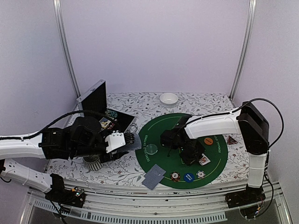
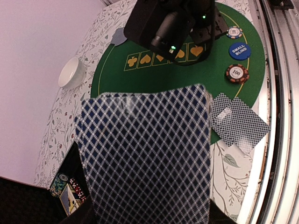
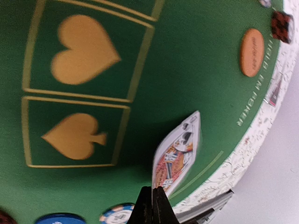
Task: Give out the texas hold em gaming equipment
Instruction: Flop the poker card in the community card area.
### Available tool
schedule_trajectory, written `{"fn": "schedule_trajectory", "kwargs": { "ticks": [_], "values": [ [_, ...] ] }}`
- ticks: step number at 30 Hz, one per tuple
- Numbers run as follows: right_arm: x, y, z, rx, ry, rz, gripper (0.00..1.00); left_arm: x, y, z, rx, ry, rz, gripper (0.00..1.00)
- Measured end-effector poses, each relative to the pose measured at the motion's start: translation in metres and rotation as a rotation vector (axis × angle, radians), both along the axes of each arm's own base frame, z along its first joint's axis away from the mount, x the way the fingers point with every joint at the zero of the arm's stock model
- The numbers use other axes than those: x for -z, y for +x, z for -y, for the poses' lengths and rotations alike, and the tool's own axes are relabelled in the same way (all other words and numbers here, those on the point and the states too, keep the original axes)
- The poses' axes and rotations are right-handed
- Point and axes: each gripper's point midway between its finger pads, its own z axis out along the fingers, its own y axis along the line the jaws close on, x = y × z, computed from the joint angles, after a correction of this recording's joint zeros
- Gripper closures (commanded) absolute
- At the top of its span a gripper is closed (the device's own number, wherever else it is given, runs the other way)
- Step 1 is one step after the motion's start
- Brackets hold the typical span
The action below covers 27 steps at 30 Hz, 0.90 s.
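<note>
My left gripper [image 1: 132,140] holds grey-blue-backed playing cards [image 2: 145,154] that fill the left wrist view and hide its fingers; it hovers at the left edge of the green mat [image 1: 159,123]. My right gripper [image 1: 195,156] is shut on the edge of a face card [image 3: 177,154] and holds it tilted just above the mat's near right part. Two face-down cards [image 1: 154,176] lie over the mat's near edge. A reddish-brown chip [image 1: 175,176], blue chip [image 1: 188,177] and white chip [image 1: 200,174] lie near them. An orange chip [image 1: 208,140], a pale clear chip [image 1: 153,149] and a red triangular marker [image 1: 231,139] also show.
A white bowl [image 1: 168,98] stands behind the mat. An open black box [image 1: 99,99] with more pieces sits at the back left. A ribbed grey mug [image 1: 93,162] stands under my left arm. The table's near edge runs just below the chips.
</note>
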Motion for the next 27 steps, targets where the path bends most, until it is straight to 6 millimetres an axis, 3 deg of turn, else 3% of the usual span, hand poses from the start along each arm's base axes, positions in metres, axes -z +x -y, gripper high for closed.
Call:
{"fn": "schedule_trajectory", "kwargs": {
  "ticks": [6,11,18,24,27],
  "values": [
    [0.014,-0.002,-0.057,-0.071,0.192,-0.065,0.98,0.000,0.000,0.000,0.000,0.000,0.000,0.47],
    [0.021,-0.004,-0.076,-0.078,0.283,-0.111,0.98,-0.001,0.000,0.000,0.000,-0.003,0.001,0.47],
    [0.027,-0.006,-0.067,-0.016,0.286,-0.129,0.98,-0.005,-0.001,-0.001,0.000,-0.014,0.005,0.47],
    [0.026,-0.013,-0.036,0.087,0.296,-0.139,0.98,-0.005,-0.001,-0.001,0.000,-0.016,0.007,0.47],
    [0.027,-0.014,-0.034,0.111,0.314,-0.155,0.97,-0.005,-0.001,-0.001,0.000,-0.016,0.007,0.47]
  ]
}}
